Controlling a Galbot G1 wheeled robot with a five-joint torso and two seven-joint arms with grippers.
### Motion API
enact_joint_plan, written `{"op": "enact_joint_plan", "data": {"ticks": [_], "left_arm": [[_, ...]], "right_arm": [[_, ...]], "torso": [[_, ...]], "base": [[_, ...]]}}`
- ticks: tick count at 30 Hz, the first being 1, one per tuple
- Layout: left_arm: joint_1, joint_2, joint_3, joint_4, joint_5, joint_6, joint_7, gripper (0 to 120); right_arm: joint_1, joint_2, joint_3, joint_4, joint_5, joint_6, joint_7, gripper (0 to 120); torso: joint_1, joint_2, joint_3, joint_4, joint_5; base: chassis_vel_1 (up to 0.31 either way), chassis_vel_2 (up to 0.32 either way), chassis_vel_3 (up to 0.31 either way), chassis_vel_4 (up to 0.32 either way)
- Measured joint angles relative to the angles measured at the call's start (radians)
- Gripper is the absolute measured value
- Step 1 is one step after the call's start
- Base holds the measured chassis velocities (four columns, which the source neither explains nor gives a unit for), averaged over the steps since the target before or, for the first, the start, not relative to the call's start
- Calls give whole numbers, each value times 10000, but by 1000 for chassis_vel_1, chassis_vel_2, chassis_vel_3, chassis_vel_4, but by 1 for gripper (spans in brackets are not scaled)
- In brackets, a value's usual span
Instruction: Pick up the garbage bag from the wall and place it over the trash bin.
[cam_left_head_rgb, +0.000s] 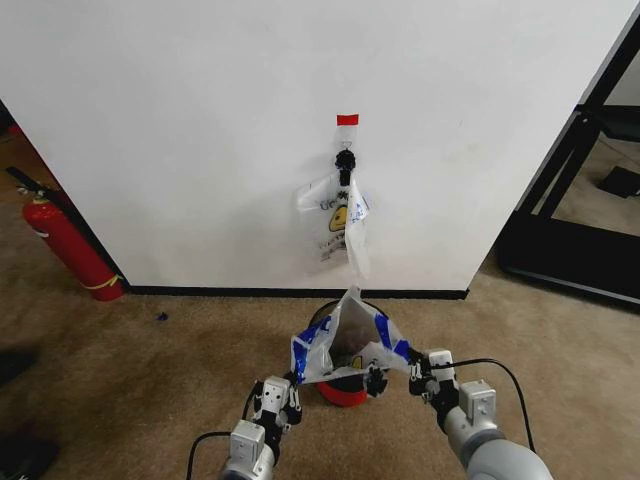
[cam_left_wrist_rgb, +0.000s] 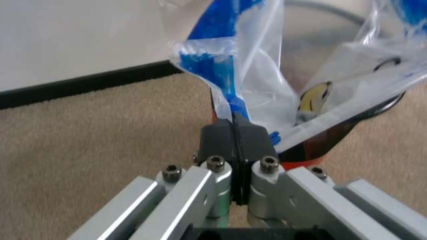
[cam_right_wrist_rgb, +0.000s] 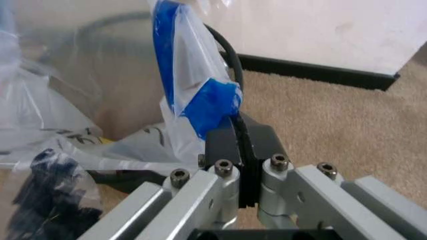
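Note:
A translucent garbage bag with blue patches is stretched open over the black mesh trash bin, whose red base shows below it. My left gripper is shut on the bag's left blue edge, and the left wrist view shows the plastic pinched in that gripper. On the right blue edge my right gripper is shut too, with the blue patch clamped in it. More bags hang from a black hook on the white wall, under a red tape mark.
A red fire extinguisher leans against the wall at the left. A black metal frame stands at the right. Dark objects lie at the lower left on the brown carpet.

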Motion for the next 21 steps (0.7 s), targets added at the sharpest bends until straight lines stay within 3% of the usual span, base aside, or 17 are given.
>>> {"op": "enact_joint_plan", "data": {"ticks": [8, 14, 21], "left_arm": [[-314, -83, 842, 451, -7, 171, -81, 0], [-290, 374, 866, 424, 6, 216, -52, 0], [-275, 235, 1221, 846, 214, 183, 14, 0]], "right_arm": [[202, -27, -86, -316, 115, -501, 365, 0], [257, -19, -172, -490, 145, -803, 465, 0], [379, 23, -179, -834, 123, -951, 606, 0]], "torso": [[0, 0, 0, 0, 0], [0, 0, 0, 0, 2], [0, 0, -1, 1, 1]], "base": [[0, 0, 0, 0], [0, 0, 0, 0], [0, 0, 0, 0]]}}
